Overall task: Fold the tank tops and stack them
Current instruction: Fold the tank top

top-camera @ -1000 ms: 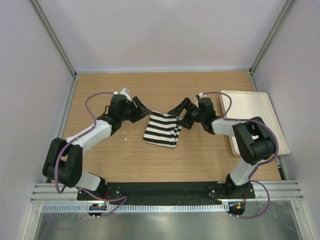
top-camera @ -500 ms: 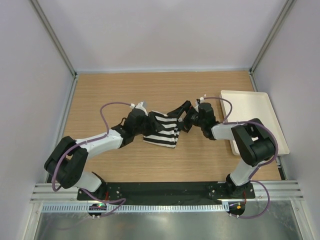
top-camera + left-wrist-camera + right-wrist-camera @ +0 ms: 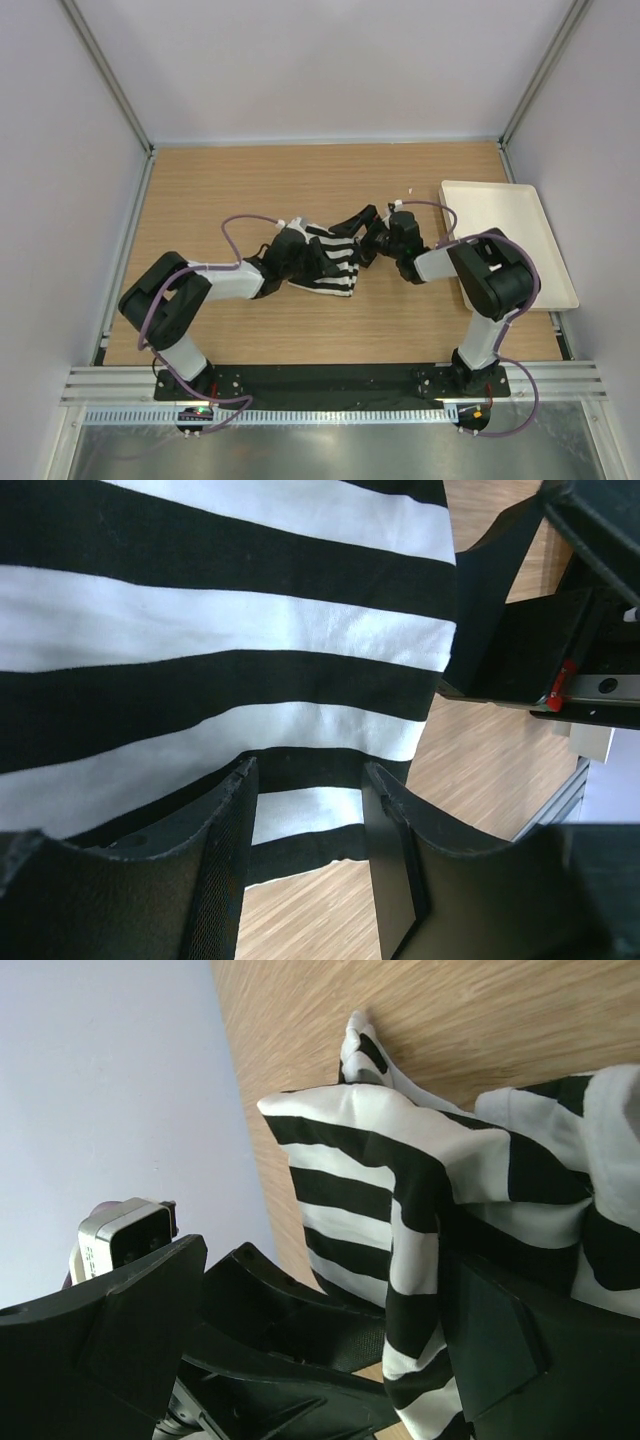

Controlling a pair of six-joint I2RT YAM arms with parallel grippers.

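Since half a second ago, pushed in from 9 o'clock over the tank top (image 3: 340,272): left gripper (image 3: 308,770), jaws apart. Right gripper (image 3: 362,232) spread wide at 2 o'clock. Wooden table (image 3: 220,190), white tray (image 3: 505,215) at 3 o'clock, pale walls (image 3: 320,70)

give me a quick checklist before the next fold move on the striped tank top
1. The left gripper is open above the striped tank top: ok.
2. The right gripper is open at the garment's right edge: ok.
3. Cloth properly pinched by either gripper: no.
4. Garment lying flat: not ok, its right edge is bunched against a finger.
5. Room between the two grippers: not ok, they crowd close together.
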